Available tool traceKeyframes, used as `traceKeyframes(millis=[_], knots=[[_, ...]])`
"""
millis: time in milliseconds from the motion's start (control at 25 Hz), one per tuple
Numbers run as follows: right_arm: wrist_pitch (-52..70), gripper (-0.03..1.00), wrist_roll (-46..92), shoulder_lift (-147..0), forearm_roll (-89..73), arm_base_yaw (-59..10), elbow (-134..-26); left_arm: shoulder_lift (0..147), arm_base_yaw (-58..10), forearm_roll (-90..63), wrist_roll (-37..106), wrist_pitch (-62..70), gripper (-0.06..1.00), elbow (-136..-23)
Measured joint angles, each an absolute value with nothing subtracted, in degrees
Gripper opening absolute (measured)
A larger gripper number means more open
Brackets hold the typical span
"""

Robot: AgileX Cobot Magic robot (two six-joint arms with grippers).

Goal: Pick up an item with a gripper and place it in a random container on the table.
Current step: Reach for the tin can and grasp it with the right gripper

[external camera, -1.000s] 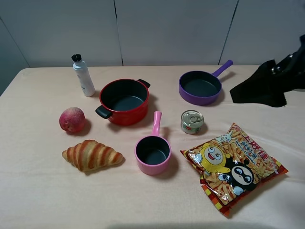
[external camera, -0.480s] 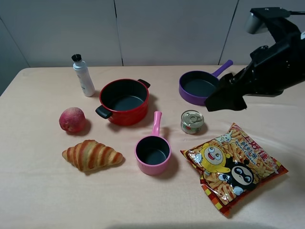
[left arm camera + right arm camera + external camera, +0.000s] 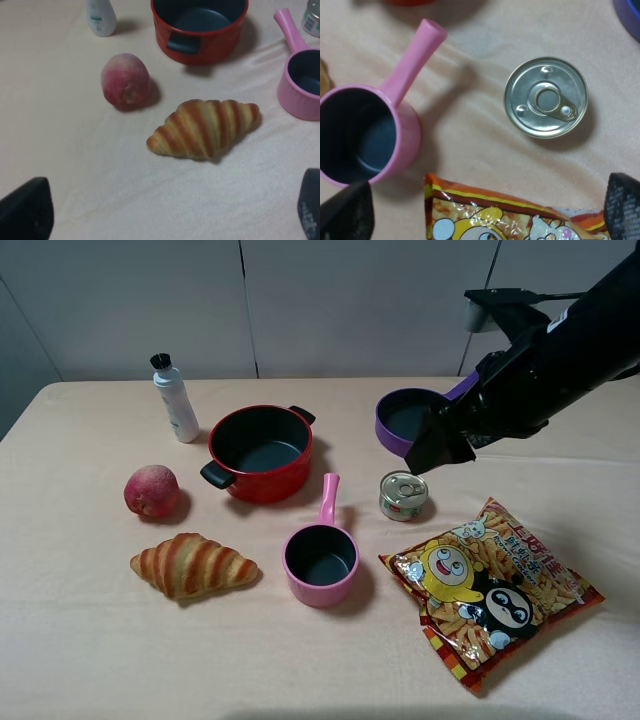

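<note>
Right of centre on the worktop (image 3: pixel 80 640): can (image 3: pixel 403 495), upright, pull-tab lid up, untouched. Bare cloth all round its edge. A fair gap to the pink saucepan (image 3: pixel 321 558) at near left, with that handle pointing far and passing left of the can. A narrower strip to the snack bag (image 3: pixel 487 590) at near right. A short stretch of cloth to the purple pan (image 3: pixel 418 424) beyond.

Hanging above the worktop over the near rim of the purple pan, just far-right of the can: right end effector (image 3: pixel 437 448), jaws wide apart. Fingers (image 3: pixel 345 212) at opposite corners of the wrist view, can ahead and between their lines, no contact.

Left of the can and beyond the saucepan: red pot (image 3: pixel 261 451), mouth open upward, dark inside, black handles at near left and far right. Free cloth around its rim. Bottle (image 3: pixel 175 398) just far-left of it, apple (image 3: pixel 151 490) at near left, croissant (image 3: pixel 193 565) nearer still.

Seen only from its own wrist: left end effector (image 3: pixel 167 210), jaws wide apart over bare cloth on the near side of the croissant.

Underfoot, a pale beige-pink cloth, softly creased, with broad bare stretches along the near edge and the left side. Behind the far edge, a grey panelled wall (image 3: pixel 350 300) with vertical seams.
</note>
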State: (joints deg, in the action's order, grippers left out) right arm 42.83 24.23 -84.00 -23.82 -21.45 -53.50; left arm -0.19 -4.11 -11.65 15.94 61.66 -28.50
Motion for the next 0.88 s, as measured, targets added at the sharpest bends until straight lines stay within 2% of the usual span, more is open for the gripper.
traceKeyframes(millis=[400, 880], knots=[[41.5, 0.69, 24.2, -93.5, -20.7, -26.0, -59.8, -0.2, -4.1, -11.6, 15.9, 61.7, 0.99, -28.5], [37.5, 0.69, 24.2, -102.2, -20.1, -26.2, -60.8, -0.2, -4.1, -11.6, 15.9, 61.7, 0.99, -28.5]])
